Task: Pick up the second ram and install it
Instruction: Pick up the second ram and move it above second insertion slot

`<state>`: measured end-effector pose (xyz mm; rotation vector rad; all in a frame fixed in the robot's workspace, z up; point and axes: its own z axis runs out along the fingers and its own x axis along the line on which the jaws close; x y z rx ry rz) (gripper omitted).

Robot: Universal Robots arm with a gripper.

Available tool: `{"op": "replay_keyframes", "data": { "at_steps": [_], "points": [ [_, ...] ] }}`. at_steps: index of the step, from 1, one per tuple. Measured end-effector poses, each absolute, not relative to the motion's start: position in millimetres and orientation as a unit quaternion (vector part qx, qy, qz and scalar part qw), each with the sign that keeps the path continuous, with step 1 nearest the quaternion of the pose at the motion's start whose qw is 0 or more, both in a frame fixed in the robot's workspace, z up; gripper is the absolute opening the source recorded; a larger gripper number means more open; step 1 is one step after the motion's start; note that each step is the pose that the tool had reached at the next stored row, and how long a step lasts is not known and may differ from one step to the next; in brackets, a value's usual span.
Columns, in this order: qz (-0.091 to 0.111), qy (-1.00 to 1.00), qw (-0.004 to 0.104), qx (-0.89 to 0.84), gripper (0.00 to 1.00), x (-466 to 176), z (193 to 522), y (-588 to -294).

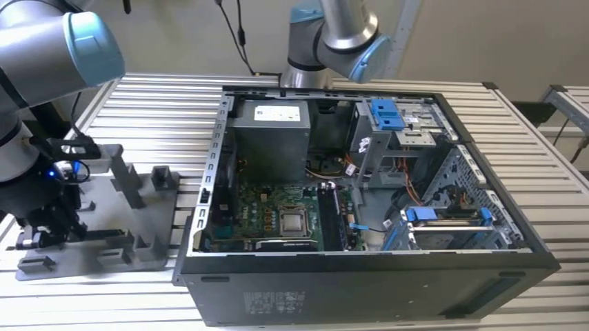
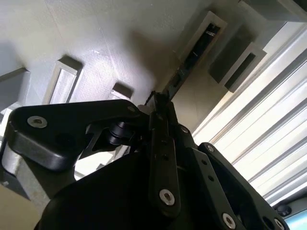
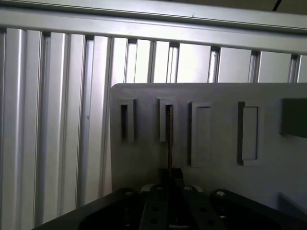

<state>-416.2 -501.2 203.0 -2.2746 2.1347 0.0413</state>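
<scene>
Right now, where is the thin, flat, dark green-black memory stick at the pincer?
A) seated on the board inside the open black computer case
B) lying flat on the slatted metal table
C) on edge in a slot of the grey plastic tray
C: in the first wrist view the thin dark memory stick stands on edge in a slot of the grey plastic tray, the pincer shut on its end.
</scene>
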Motion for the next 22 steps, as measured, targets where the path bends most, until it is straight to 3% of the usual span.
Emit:
{"op": "replay_keyframes", "data": {
  "at_steps": [22],
  "points": [
    [0.012, 0.691, 0.012, -0.723, 0.14, -417, 231, -501]
  ]
}}
